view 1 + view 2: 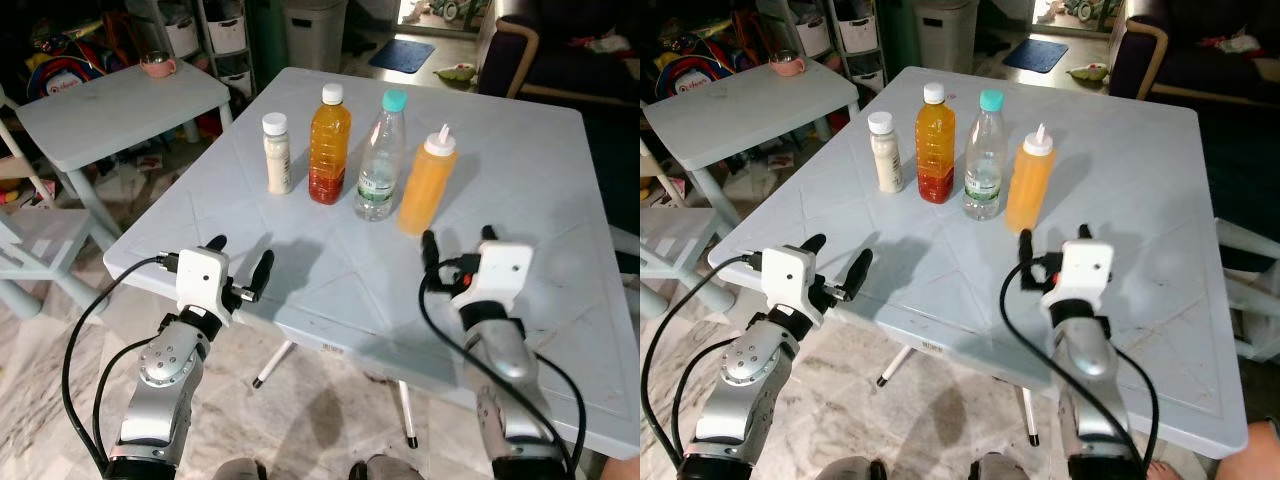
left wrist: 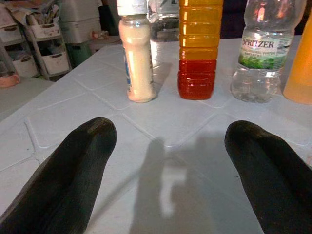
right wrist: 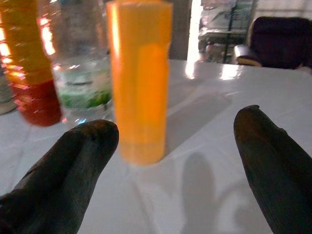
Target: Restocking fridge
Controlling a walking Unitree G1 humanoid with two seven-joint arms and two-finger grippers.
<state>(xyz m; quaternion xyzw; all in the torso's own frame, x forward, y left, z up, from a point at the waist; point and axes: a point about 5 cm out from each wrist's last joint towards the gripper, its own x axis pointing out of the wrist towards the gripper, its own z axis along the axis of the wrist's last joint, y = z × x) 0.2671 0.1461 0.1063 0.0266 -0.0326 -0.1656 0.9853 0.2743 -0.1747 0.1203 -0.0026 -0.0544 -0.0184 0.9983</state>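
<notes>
Four bottles stand in a row on the pale blue table (image 1: 520, 180): a small white-capped bottle of cream powder (image 1: 277, 154), an orange-and-red drink bottle (image 1: 329, 145), a clear water bottle with a teal cap (image 1: 380, 157), and an orange squeeze bottle (image 1: 427, 182). My left gripper (image 1: 240, 262) is open at the table's near-left edge, short of the bottles. Over the table, my right gripper (image 1: 456, 240) is open just in front of the squeeze bottle (image 3: 140, 78). In the left wrist view the powder bottle (image 2: 136, 53) and the drink bottle (image 2: 200, 48) stand ahead of the fingers.
A second pale table (image 1: 120, 100) with a pink cup (image 1: 158, 65) stands at the left. A white chair (image 1: 30, 240) is at the far left, storage drawers (image 1: 225, 35) behind. A dark armchair (image 1: 560, 50) sits at the back right.
</notes>
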